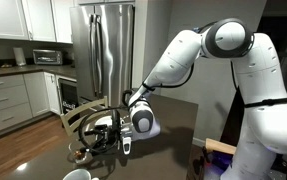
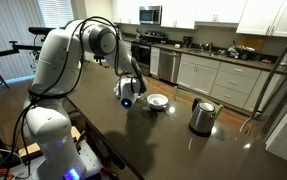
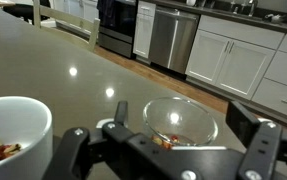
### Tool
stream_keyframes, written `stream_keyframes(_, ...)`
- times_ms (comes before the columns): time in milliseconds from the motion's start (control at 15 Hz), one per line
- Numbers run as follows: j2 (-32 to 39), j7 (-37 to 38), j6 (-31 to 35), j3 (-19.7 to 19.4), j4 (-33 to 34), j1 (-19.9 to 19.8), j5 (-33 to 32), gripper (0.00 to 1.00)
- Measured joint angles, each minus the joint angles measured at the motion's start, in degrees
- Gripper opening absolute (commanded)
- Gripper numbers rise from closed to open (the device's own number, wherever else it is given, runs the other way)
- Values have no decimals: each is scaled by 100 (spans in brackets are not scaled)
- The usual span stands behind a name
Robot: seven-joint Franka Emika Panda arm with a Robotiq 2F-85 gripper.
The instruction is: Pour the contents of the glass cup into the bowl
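White bowl [image 3: 13, 135] left of the tool [image 3: 169, 148], coloured bits inside. Tool jaws spread wide, empty. Glass cup [image 3: 180, 118] just ahead, between the fingers, standing upright on the glossy tabletop [image 3: 83, 70]; brownish contents [image 3: 173, 137] at its bottom.

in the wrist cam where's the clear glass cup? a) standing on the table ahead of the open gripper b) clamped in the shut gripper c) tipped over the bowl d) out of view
a: the glass cup stands upright on the table beyond the open gripper, not gripped.
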Motion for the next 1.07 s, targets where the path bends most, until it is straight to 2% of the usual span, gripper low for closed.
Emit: stream_keyframes(1067,753,133,4,-23,659,6,0,100)
